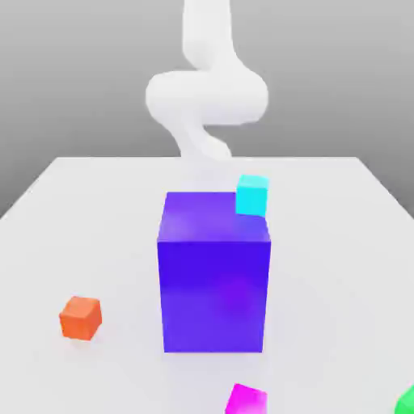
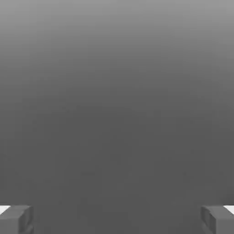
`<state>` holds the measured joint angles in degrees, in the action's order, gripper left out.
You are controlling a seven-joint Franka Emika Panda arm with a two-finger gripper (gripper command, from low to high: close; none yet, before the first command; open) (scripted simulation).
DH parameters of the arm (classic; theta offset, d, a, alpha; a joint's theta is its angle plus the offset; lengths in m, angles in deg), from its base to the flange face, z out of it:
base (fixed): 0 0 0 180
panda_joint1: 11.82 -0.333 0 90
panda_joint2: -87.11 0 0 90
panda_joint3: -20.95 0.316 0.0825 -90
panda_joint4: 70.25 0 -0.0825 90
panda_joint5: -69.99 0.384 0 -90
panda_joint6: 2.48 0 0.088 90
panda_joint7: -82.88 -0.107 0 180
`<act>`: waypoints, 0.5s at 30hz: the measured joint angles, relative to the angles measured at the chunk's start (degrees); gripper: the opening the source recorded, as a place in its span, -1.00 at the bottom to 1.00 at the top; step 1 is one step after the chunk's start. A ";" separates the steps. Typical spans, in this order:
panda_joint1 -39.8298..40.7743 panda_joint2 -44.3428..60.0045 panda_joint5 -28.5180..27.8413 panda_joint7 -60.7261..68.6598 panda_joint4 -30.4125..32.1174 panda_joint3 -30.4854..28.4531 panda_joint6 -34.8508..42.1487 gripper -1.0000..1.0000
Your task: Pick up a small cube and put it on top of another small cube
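No writing on small cube (image 1: pixel 245 399); gripper (image 2: pixel 117 219) spread wide, empty.

A flat, pale grey-white worktop (image 1: pixel 81 210) carries the things. Near its middle stands a big glossy purple-blue block (image 1: pixel 214 283). A small orange cube (image 1: pixel 81 318) lies to the exterior view's left of it, apart from it. A small bright magenta-pink cube (image 1: pixel 246 399) lies at the near edge of the view, beside a green object (image 1: pixel 407 401) cut by the corner. A small cyan cube (image 1: pixel 252 195) shows at the block's far right top corner; it lies on the block, not on the worktop.
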<state>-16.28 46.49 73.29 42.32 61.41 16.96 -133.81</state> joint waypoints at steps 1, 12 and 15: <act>-1.38 2.28 1.89 2.61 -0.07 -1.32 0.25 0.00; -13.94 25.79 19.62 28.14 -0.79 -12.70 2.90 0.00; -15.14 32.07 23.93 34.70 -0.96 -13.44 3.54 0.00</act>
<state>-31.42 78.56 97.22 77.02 60.45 3.52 -130.27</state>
